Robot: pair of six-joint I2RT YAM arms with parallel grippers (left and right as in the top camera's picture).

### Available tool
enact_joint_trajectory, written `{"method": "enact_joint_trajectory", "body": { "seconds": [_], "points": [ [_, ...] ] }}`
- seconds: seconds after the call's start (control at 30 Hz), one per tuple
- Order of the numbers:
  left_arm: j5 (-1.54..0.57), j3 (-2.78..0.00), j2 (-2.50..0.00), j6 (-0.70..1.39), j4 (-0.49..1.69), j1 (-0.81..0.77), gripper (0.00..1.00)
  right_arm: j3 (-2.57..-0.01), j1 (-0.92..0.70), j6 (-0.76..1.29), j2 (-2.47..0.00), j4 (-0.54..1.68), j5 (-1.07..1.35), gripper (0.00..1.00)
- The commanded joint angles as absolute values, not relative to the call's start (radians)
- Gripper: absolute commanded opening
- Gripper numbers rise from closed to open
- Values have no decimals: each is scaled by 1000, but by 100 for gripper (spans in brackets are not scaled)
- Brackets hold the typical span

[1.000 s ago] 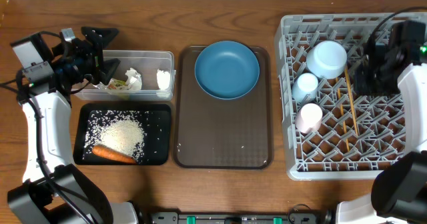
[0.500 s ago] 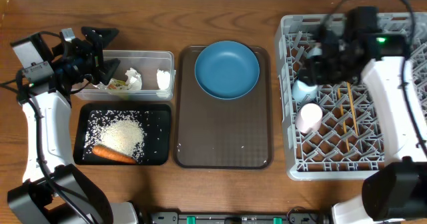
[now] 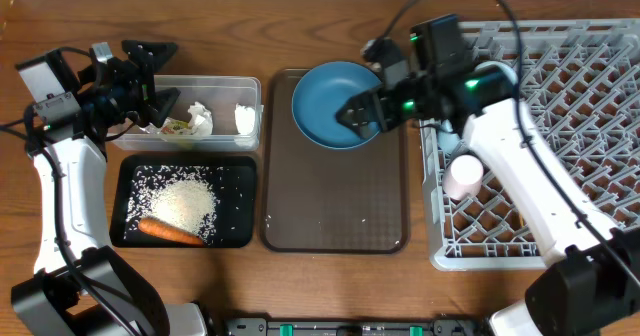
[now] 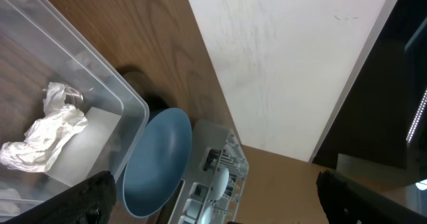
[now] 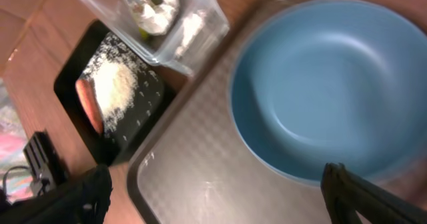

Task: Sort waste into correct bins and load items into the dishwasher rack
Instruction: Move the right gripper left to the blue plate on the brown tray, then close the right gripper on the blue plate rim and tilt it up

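Observation:
My right gripper (image 3: 354, 113) hangs open over the right rim of the round blue plate (image 3: 330, 96), nothing between its fingers. The right wrist view shows the plate (image 5: 333, 84) on the brown serving tray (image 5: 220, 177), with the gripper (image 5: 220, 207) spread wide above both. My left gripper (image 3: 165, 80) stands open and empty at the left end of the clear tub (image 3: 250, 84), which holds white paper wads (image 3: 200, 119) and a green-yellow wrapper (image 3: 178, 126). Rice (image 3: 185, 201) and a carrot (image 3: 170, 232) lie in the black tray (image 3: 245, 201). The pink cup (image 3: 462, 176) sits in the grey rack (image 3: 560, 126); my right arm hides the bowl and chopsticks.
The brown serving tray (image 3: 335, 206) lies between the bins and the rack, bare in its near half. My right arm crosses the rack's left side. In the left wrist view the tub (image 4: 100, 91), a paper wad (image 4: 43, 131) and the plate (image 4: 157, 161) show.
My right arm has swung left from over the rack to the blue plate, and its jaws have opened wide. The left arm has stayed still.

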State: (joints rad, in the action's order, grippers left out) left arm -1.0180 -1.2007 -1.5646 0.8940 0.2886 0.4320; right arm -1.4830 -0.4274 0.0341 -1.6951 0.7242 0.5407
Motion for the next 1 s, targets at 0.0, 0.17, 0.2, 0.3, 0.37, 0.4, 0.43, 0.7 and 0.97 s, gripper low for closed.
{"method": "enact_joint_trajectory", "body": {
  "seconds": [0.0,0.17,0.2,0.3,0.37,0.4,0.43,0.7,0.97],
  "points": [
    [-1028,-1197,-1566,892,291,435,98,-1438,-499,107,-1704,669,439,70],
    [-1028,-1197,-1566,892,291,435,98,-1360,-621,195,-1704,537,84,20],
    [-1028,-1197,-1566,892,291,435,98,-1342,-644,194,-1704,508,39,20],
    [-1028,-1197,-1566,892,291,435,98,-1292,-716,194,-1707,421,-83,18],
    [-1028,-1197,-1566,892,291,435,98,-1261,-759,194,-1713,360,-171,16],
    [-1028,-1197,-1566,892,291,435,98,-1248,-773,194,-1719,335,-207,14],
    [-1028,-1197,-1566,892,291,435,98,-1238,-788,194,-1727,311,-244,13],
    [-1028,-1197,-1566,892,291,435,98,-1226,-808,198,-1869,197,-281,26],
    [-1028,-1197,-1566,892,290,435,98,-1226,-809,198,-1962,124,-252,32]
  ]
}}
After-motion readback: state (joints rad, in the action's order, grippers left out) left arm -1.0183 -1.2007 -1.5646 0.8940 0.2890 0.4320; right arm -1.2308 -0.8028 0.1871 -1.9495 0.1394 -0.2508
